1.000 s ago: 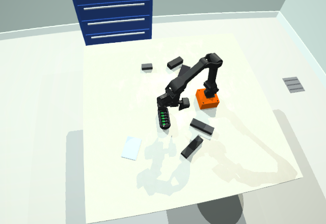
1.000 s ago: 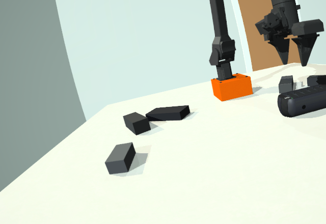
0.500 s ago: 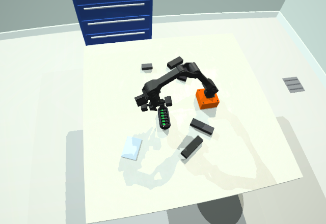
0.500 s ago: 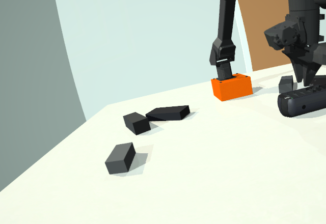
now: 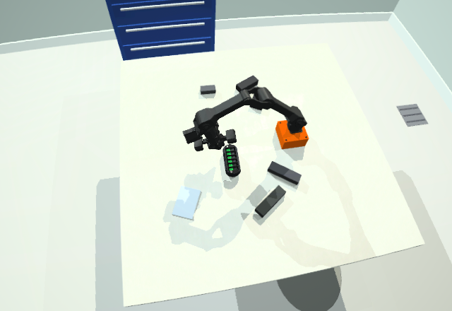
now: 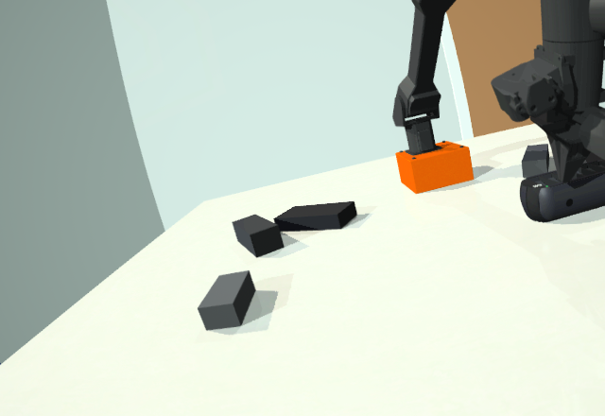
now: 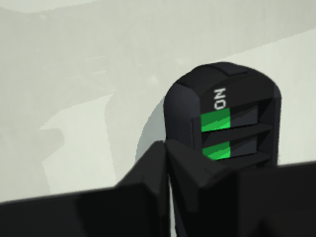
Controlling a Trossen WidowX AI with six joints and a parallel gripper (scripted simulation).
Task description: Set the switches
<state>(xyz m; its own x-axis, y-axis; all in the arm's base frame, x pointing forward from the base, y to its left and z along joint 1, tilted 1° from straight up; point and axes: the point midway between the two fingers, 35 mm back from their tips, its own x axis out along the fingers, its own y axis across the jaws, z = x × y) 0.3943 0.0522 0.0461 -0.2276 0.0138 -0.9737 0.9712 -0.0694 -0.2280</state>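
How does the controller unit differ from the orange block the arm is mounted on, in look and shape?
The controller unit is dark grey, long, with rounded ends; the orange block is a bright, boxy cuboid. The controller unit carries a row of green-ended rocker switches; the orange block's top carries the arm's base. Both sit flat on the bench.
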